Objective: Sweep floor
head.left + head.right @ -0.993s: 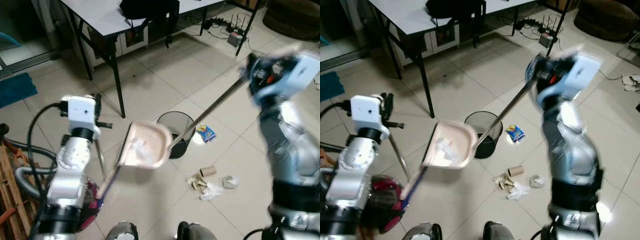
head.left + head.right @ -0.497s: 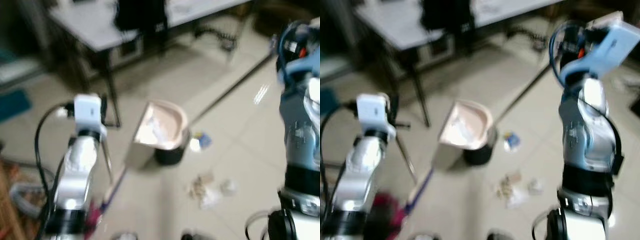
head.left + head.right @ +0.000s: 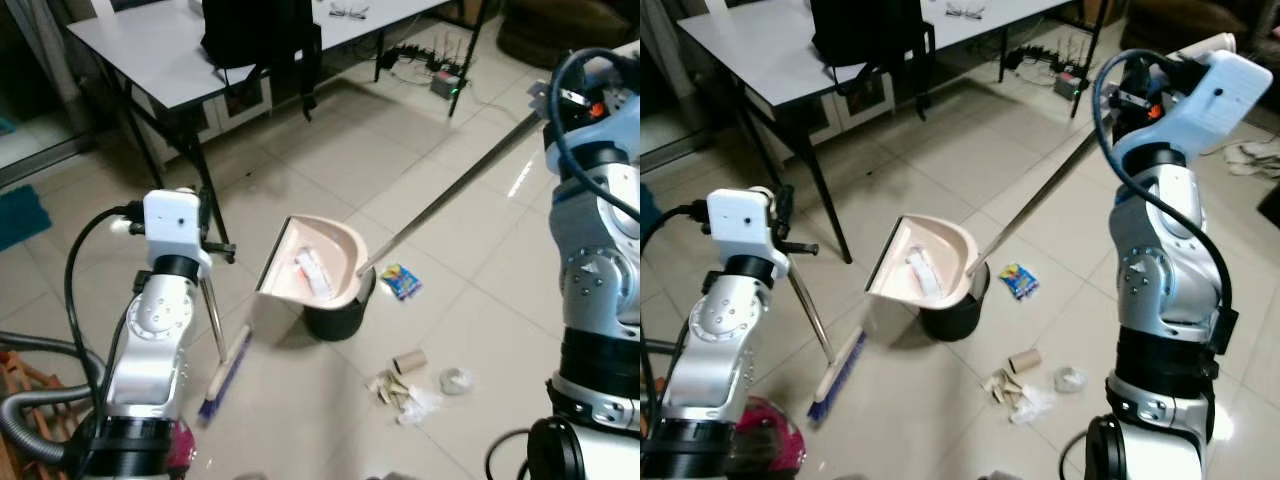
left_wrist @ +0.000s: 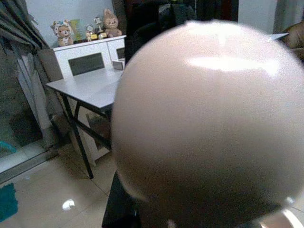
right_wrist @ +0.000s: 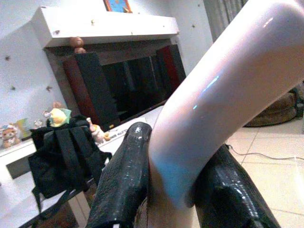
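Dustpan (image 3: 318, 268) moved over bin (image 3: 335, 312), tilted | right end effector (image 5: 166, 190) clamps dustpan handle (image 3: 450, 185) | left end effector (image 3: 790, 235) holds broom (image 3: 222, 345), grip unclear | litter (image 3: 410, 380) beside bin

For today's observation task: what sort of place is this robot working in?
Probably a home living room: a tiled floor, a white table with a black backpack, plush toys on a cabinet, and a dark television.

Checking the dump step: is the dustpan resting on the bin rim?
Cannot tell. In the left eye view the dustpan overlaps the near rim of the bin, tilted above it, but no gap or contact line shows plainly.
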Controlling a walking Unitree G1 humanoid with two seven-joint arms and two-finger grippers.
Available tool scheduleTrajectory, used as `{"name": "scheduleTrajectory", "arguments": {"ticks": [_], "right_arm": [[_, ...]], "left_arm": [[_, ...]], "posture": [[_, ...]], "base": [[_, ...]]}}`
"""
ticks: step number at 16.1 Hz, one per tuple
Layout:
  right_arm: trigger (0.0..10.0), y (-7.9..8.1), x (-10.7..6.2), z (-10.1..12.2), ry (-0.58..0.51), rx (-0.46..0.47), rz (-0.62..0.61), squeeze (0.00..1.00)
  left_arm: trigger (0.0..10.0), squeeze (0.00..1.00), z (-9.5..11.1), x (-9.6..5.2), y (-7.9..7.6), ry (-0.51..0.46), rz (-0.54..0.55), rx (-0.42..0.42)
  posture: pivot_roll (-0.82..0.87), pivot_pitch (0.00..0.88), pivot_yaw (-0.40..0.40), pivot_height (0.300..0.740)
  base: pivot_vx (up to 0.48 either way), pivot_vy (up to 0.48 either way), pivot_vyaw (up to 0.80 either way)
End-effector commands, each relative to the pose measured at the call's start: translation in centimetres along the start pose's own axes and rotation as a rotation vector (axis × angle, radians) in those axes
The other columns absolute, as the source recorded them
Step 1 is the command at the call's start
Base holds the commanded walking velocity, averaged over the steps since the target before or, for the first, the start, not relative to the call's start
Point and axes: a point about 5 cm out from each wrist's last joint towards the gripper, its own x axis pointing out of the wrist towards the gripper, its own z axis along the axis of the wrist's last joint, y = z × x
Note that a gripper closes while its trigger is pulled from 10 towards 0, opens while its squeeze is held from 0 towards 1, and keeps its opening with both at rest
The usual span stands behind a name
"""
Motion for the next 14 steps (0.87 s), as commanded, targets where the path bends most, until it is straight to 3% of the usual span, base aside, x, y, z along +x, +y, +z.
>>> {"name": "scheduleTrajectory", "arguments": {"ticks": [1,14], "right_arm": [[10.0,0.39,0.15,0.69,-0.031,0.008,0.008,0.00],[10.0,-0.20,-0.25,-0.09,-0.011,0.003,-0.015,0.00]], "left_arm": [[10.0,0.00,0.95,-0.04,0.64,-0.038,0.021,0.014],[10.0,0.00,0.50,-0.18,0.60,-0.012,0.019,0.014]], "posture": [[0.01,0.010,0.014,0.740],[0.01,0.010,0.014,0.740]], "base": [[0.379,0.000,0.00],[0.379,0.000,0.00]]}}
